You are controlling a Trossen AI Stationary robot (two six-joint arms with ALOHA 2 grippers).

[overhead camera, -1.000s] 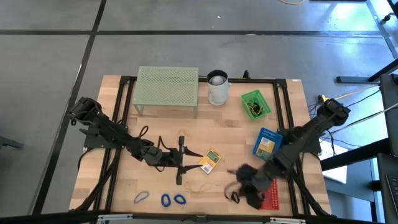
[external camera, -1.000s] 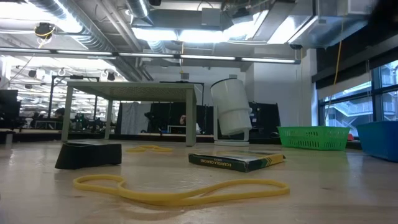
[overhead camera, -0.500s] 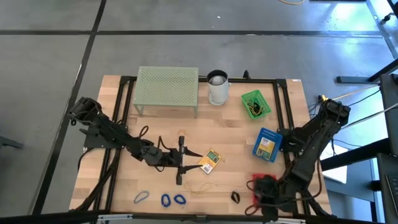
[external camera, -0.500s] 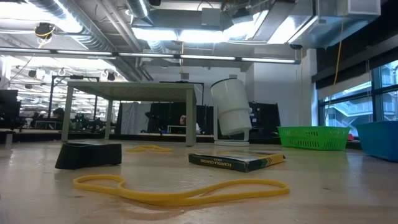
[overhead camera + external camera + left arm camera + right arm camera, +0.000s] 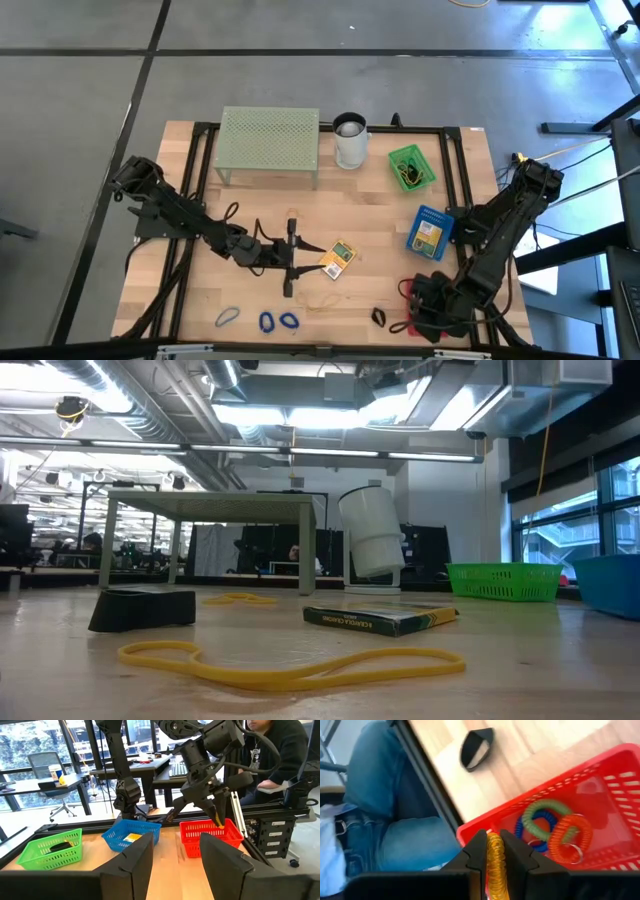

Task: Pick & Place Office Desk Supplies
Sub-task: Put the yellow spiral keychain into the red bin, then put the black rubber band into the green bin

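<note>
Right wrist view: a yellow spiral coil band (image 5: pixel 494 865) is pinched by the right gripper's (image 5: pixel 494 851) fingers directly above the red mesh basket's (image 5: pixel 600 780) near rim.

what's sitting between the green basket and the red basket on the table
The blue basket, with a yellow card pack inside. The left wrist view shows green basket, blue, then red basket in a row; the high view agrees.

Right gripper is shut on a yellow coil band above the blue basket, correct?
Not quite: the right gripper holds the yellow coil band above the red basket, not the blue one, as the right wrist view shows. The rest stands.
</note>
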